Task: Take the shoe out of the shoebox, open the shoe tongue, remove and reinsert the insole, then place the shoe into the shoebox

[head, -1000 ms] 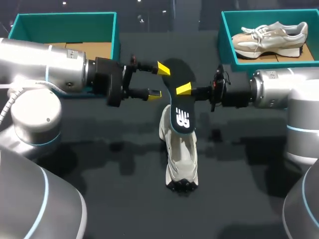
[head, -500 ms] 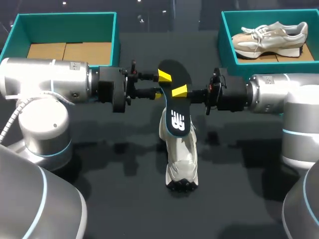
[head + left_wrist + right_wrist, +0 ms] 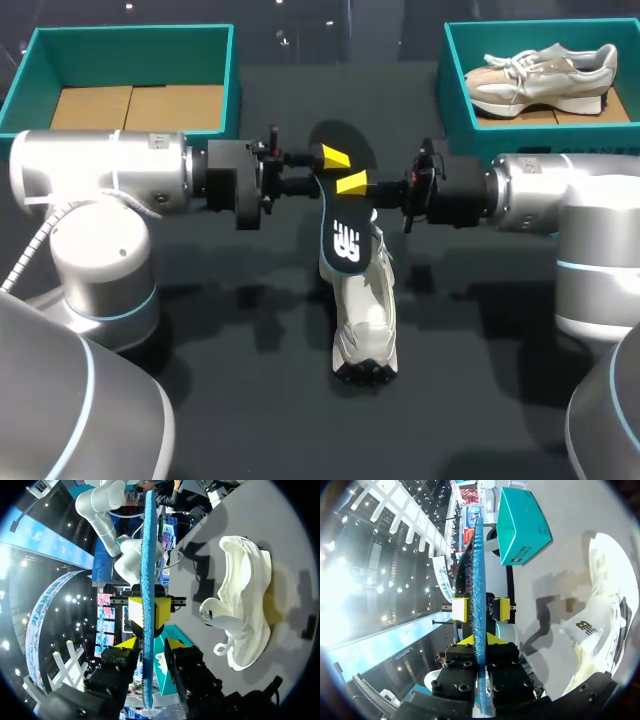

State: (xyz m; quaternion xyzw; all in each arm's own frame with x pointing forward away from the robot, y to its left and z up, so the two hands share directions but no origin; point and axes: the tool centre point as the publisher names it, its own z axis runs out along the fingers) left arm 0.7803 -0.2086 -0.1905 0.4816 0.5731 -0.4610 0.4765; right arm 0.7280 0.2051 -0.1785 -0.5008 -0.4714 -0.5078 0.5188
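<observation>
The right gripper's point(image 3: 480, 640) jaws are pressed onto the black insole point(image 3: 342, 232), holding it flat above the white shoe point(image 3: 364, 310). The shoe lies on the table point(image 3: 250, 400) between the arms. The left gripper's point(image 3: 151, 642) jaws straddle the same insole, narrowly spread, with a gap showing on one side. If the right lets go before the left truly clamps, I'd expect the insole to drop or twist. The left shoebox point(image 3: 130, 33) holds only cardboard lining; the right shoebox point(image 3: 455, 70) holds a second shoe point(image 3: 545, 75).
</observation>
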